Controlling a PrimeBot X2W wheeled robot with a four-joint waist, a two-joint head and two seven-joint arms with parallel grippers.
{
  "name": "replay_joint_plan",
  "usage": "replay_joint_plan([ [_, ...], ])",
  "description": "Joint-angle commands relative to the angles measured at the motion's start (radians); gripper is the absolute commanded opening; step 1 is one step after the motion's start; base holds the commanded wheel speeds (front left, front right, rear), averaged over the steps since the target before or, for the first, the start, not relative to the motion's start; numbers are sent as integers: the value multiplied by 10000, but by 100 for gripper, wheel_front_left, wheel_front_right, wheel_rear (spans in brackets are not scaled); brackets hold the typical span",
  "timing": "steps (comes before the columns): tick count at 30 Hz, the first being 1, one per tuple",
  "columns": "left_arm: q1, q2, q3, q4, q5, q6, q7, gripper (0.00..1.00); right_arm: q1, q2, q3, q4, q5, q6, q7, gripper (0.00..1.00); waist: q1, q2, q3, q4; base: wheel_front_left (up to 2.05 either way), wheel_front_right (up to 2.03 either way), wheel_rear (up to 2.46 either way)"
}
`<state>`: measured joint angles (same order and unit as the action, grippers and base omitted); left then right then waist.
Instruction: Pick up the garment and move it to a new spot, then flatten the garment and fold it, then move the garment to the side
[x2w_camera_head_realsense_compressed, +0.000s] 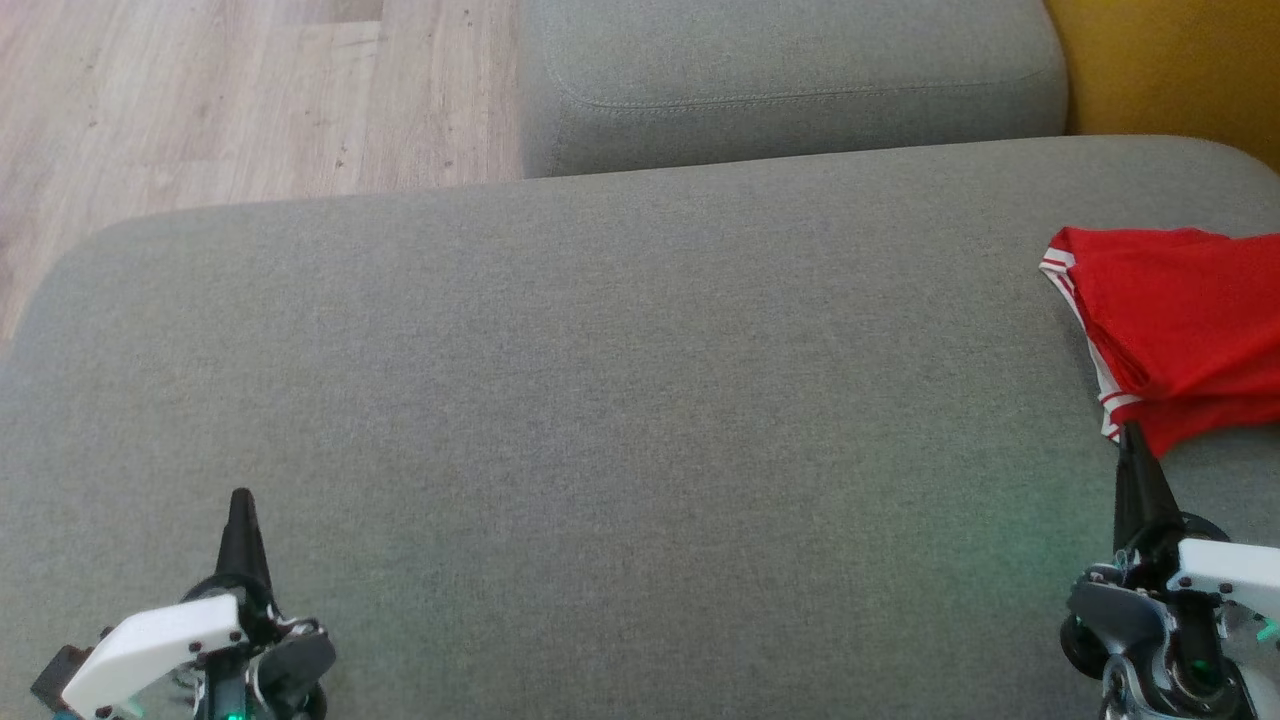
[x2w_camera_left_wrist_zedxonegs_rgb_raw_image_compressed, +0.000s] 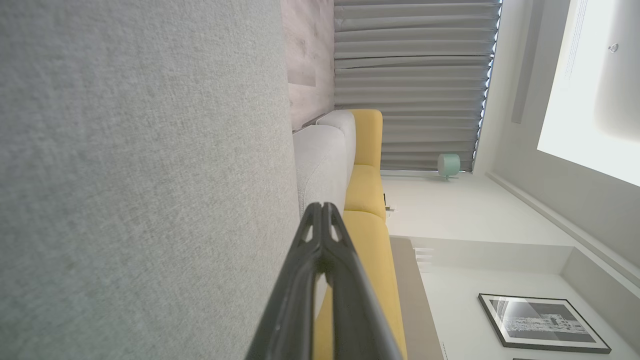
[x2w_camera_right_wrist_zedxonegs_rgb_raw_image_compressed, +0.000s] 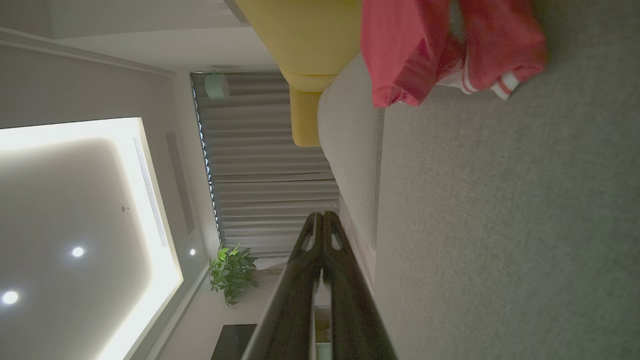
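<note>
Here, a rumpled red fabric garment with white-striped trim lies at the far right of a broad grey upholstered seat cushion. The right gripper and left gripper are both pressed together and empty. A clean lift likely needs the right jaws to part first, then bite a trimmed edge (not the bulk). The garment's right side is cut off, and whether the right tip touches cloth is unclear.
</note>
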<state>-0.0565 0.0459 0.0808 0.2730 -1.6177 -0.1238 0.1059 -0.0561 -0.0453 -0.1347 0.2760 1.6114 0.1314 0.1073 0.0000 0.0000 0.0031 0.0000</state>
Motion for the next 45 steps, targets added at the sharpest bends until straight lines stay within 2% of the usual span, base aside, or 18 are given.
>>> replay_joint_plan([
  [1,-514,43,328,-281,89,-69,71,0,-518,-49,211,-313,-26,-7,58,0,0,0,0,0,0,0,0],
  [45,-514,43,327,-281,89,-69,71,0,-518,-49,212,-313,-25,-7,57,0,0,0,0,0,0,0,0],
])
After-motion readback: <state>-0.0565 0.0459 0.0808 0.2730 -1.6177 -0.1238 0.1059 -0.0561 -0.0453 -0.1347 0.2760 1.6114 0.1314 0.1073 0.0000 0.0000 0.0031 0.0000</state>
